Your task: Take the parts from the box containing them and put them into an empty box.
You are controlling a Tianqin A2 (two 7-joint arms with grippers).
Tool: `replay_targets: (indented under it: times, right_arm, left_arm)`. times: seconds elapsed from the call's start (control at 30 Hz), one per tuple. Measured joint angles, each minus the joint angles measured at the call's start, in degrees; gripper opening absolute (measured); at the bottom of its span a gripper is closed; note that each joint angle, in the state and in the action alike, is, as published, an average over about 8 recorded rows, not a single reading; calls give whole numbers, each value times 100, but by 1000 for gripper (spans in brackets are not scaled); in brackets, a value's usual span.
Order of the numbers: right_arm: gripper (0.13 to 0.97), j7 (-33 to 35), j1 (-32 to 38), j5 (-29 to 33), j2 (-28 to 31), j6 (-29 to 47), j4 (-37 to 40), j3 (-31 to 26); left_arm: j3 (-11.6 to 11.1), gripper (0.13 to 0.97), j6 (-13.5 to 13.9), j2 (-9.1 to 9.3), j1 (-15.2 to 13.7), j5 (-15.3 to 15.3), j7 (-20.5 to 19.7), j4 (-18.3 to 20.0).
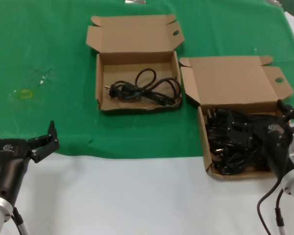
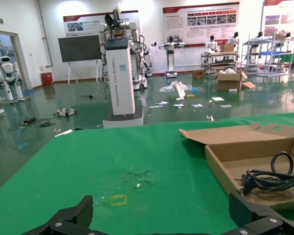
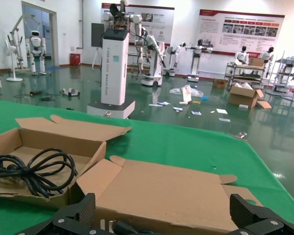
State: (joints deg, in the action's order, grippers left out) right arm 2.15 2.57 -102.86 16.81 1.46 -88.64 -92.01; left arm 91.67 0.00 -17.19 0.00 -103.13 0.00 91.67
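Observation:
The larger cardboard box (image 1: 204, 142) stands at the right, lid (image 3: 171, 191) folded back, filled with a tangle of black cords (image 1: 232, 139). My right gripper (image 1: 264, 116) hangs over its right part, open, fingers (image 3: 81, 210) spread wide with nothing between them; one plug (image 3: 118, 228) shows just below. The smaller box (image 1: 130, 36) stands farther back and to the left, holding a single coiled cord (image 1: 144, 88), also seen as cord (image 2: 269, 178) and cord (image 3: 34, 171). My left gripper (image 1: 22, 129) waits open at the near left, above the table's front.
A green cloth (image 1: 49, 49) covers the far part of the table; its front edge (image 1: 137, 155) meets bare white table (image 1: 137, 196). A small yellow mark (image 1: 25, 94) lies on the cloth at the left. The two boxes nearly touch at their corners.

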Motion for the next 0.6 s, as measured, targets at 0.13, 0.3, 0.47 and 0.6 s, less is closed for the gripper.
replay_targets:
  times: [0.13,0.3,0.47,0.6]
  right_arm:
    - [966,0,0,0,0,0,0,0]
    - [966,0,0,0,0,0,0,0]
    - [966,0,0,0,0,0,0,0]
    - [966,0,0,0,0,0,0,0]
  left_arm:
    - [0,966,0,0,0,0,0,0]
    - [0,966,0,0,0,0,0,0]
    - [0,966,0,0,0,0,0,0]
    - [0,966,0,0,0,0,0,0]
